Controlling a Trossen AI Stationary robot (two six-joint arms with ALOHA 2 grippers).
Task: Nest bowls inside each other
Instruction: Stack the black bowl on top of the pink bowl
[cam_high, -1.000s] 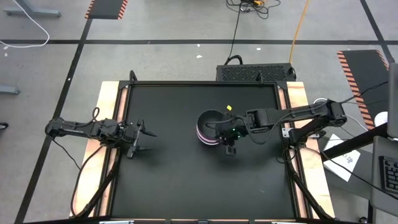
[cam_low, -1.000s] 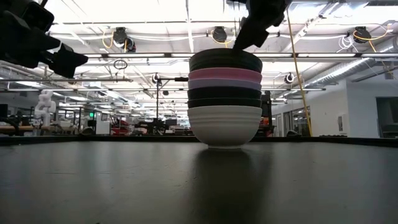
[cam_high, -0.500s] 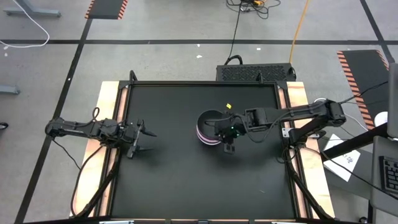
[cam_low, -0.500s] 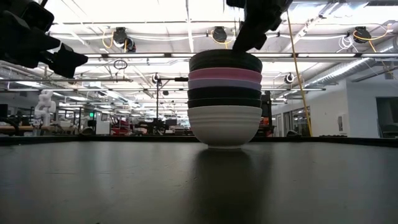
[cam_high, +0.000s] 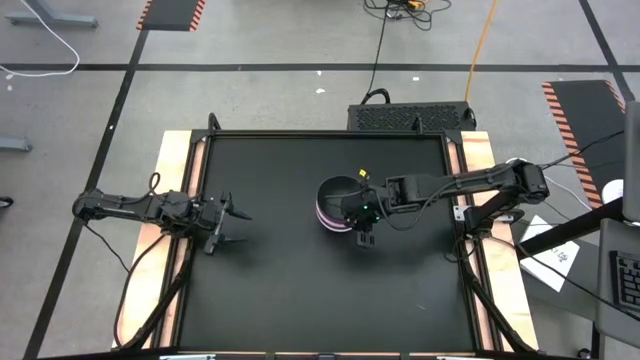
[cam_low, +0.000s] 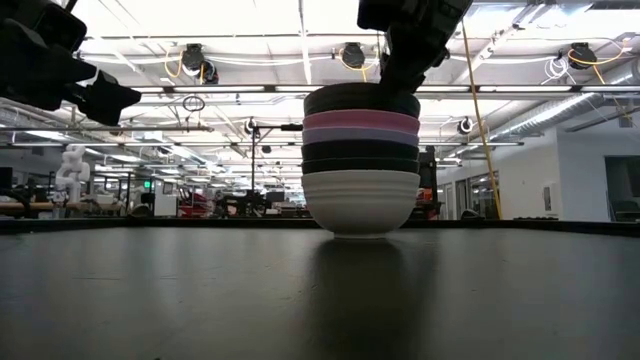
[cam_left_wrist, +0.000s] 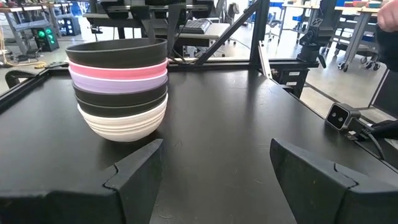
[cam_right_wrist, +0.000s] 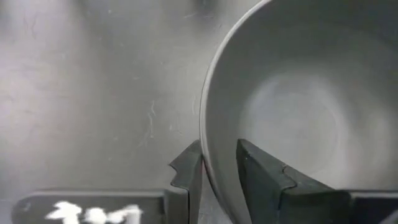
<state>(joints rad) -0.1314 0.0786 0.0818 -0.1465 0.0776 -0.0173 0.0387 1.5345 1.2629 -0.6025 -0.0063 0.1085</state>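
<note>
Black matting covers the bench (cam_high: 300, 290), and near its middle, a little toward the right edge, I see the bowls (cam_low: 361, 160) nested in one stack: white at the bottom, then black, lavender, pink, and black on top. My right hand (cam_right_wrist: 217, 171) is open around the rim of the top black bowl (cam_right_wrist: 292, 106), one finger inside, one outside. My left hand (cam_high: 232, 226) waits released near the left edge.

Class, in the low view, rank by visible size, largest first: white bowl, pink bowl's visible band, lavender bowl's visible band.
1. White bowl, showing most of its side.
2. and 3. Pink band and lavender band: alike, not ranked.
</note>
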